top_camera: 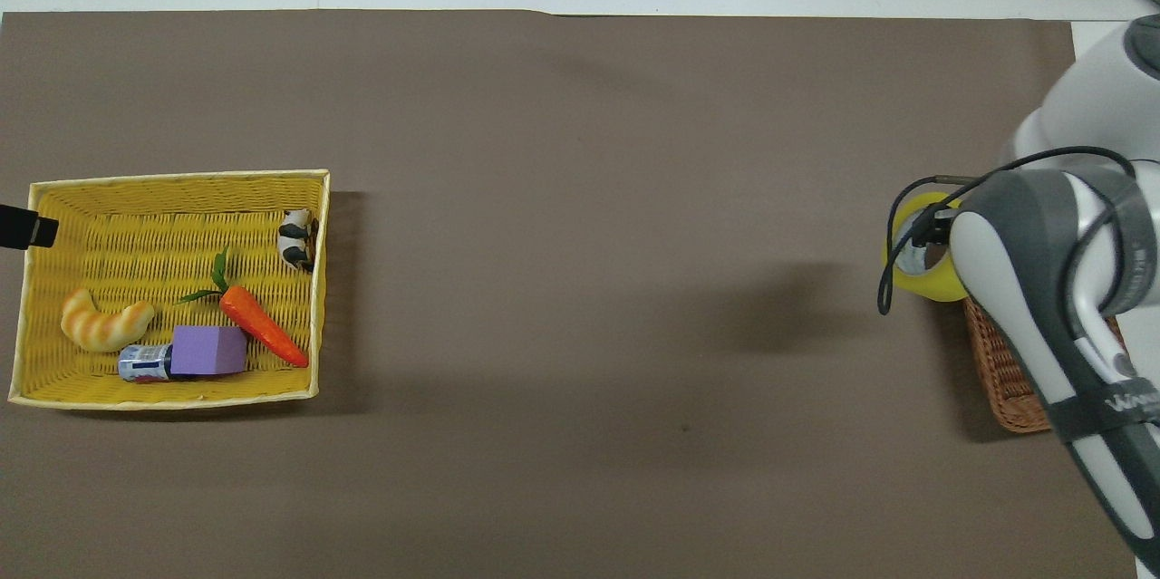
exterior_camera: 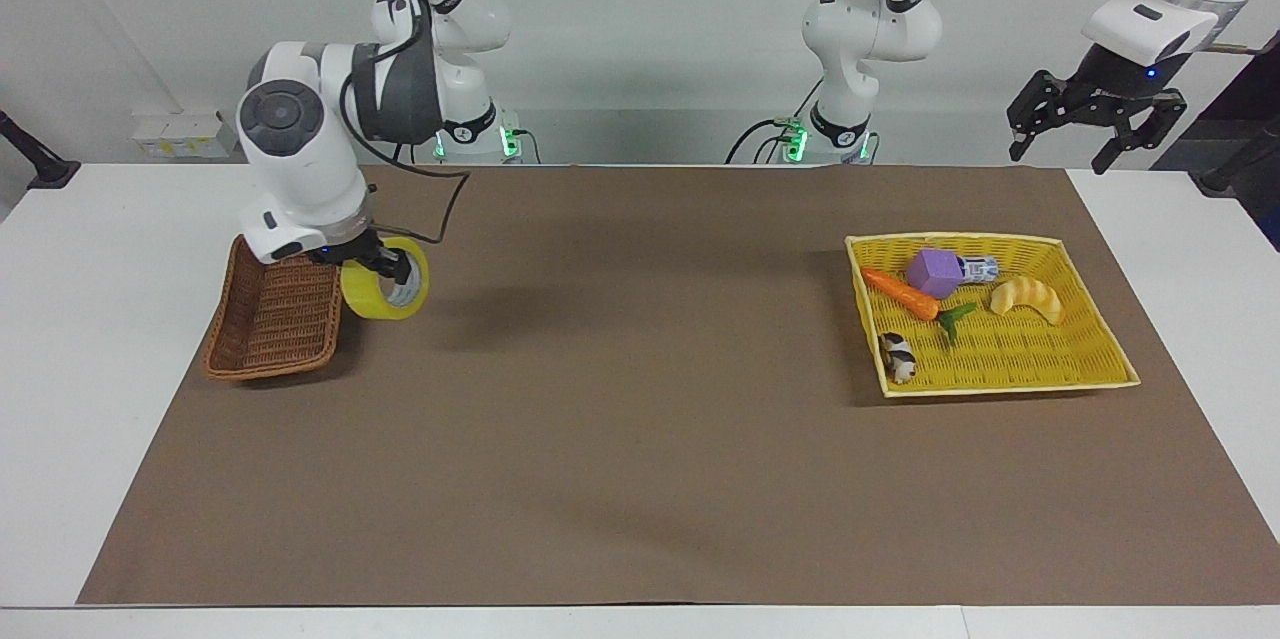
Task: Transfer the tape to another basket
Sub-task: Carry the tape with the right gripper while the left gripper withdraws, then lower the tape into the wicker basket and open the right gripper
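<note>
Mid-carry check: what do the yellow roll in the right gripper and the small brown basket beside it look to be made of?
The wide yellow roll of tape, held by the right gripper, looks like glossy plastic film wound on a pale core, probably card: its smooth band shines. The small brown woven basket looks like matte wicker or rattan: crossing strands show along its raised walls.

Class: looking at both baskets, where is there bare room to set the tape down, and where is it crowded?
The brown basket holds nothing visible. The yellow basket is bare only farthest from the robots; its toys crowd the rest.
</note>
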{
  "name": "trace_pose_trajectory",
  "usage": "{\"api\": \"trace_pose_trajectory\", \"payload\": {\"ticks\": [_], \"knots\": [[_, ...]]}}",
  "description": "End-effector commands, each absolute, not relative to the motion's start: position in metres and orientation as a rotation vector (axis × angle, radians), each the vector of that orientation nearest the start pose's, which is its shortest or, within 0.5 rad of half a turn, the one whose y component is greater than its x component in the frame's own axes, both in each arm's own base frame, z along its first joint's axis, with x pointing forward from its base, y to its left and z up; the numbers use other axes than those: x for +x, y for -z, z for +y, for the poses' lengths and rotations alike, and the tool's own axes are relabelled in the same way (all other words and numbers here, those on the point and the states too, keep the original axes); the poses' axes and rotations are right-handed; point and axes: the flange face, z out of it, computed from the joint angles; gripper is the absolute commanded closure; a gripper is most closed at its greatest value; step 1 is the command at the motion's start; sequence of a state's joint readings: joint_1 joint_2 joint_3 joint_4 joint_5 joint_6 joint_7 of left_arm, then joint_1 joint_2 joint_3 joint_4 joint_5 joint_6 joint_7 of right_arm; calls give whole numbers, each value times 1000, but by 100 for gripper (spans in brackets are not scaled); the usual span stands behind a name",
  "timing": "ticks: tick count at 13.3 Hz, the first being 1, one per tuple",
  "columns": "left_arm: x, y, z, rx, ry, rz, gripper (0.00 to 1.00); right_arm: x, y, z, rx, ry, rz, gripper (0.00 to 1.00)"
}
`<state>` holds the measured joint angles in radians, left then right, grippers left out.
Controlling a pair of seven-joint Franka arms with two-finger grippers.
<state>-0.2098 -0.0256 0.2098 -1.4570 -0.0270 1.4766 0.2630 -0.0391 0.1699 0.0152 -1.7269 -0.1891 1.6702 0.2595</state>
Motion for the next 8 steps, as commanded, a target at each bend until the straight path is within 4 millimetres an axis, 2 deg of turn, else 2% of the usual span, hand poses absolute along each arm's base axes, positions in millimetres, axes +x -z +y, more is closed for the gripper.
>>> {"api": "trace_pose_trajectory", "payload": {"ticks": [1,4,6,7,8], "knots": [[530,-686,5,-3123,52,421,0,553,-455,-90,-3336,-419,404,100],[531,-686,8,-3123,55,414,0,519,-429,-138,-3368,-429,326,100],[532,-687,6,-3121,71,420,0,504,-395,-151,-3386,-450,300,100],[532,-687,3,-3121,72,430,0,500,-380,-155,-3392,-418,278,94],[532,-687,2,-3121,72,433,0,494,-374,-163,-3398,-429,274,67]]}}
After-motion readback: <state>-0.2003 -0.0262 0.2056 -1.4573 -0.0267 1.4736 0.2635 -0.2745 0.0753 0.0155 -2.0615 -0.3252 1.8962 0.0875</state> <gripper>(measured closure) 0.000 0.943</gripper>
